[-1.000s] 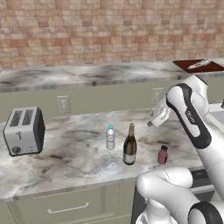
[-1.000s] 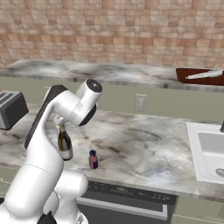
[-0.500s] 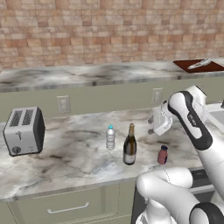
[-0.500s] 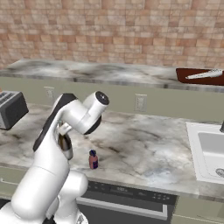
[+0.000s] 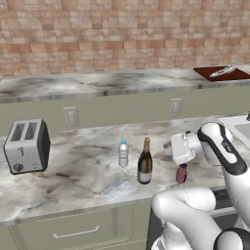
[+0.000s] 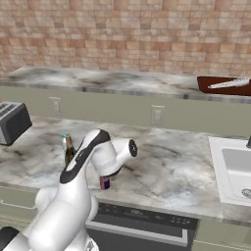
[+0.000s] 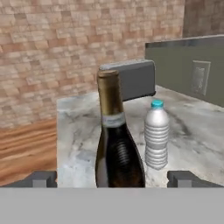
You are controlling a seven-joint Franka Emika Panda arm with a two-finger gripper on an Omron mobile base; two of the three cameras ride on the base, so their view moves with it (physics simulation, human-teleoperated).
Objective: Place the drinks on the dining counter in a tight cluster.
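Standing across the back is a red brick wall (image 5: 122, 34), and below it runs the long raised dining surface (image 5: 97, 85) of grey-white veined marble on a plain sage-green wall (image 5: 122, 110) with two pale outlets. At the far right end of that raised top lies a dark board (image 5: 219, 73) with a pale object on it, too small to identify. In front and lower is the marble worktop (image 5: 73, 171) with drawers beneath; all three drinks stand on it, none on the raised top.

The white arm (image 5: 224, 161) bends over the right part of the worktop, with a white sink (image 6: 235, 166) further right. A silver toaster (image 5: 27, 146) sits at the worktop's left end, well apart from the drinks.

The wine bottle (image 5: 144, 163), tall and dark with a pale label, stands upright near the front edge. The water bottle (image 5: 123, 154), clear and capped, stands upright just beside it on the left and slightly further back, not touching. The small maroon bottle (image 5: 181, 173) stands to the right, near the wine bottle, below the arm's wrist.

The tool (image 7: 118, 178) is level with the worktop and points at the wine bottle, which stands close in front between its two dark fingertips (image 7: 41, 178). Its jaws are spread fully wide and grip nothing.
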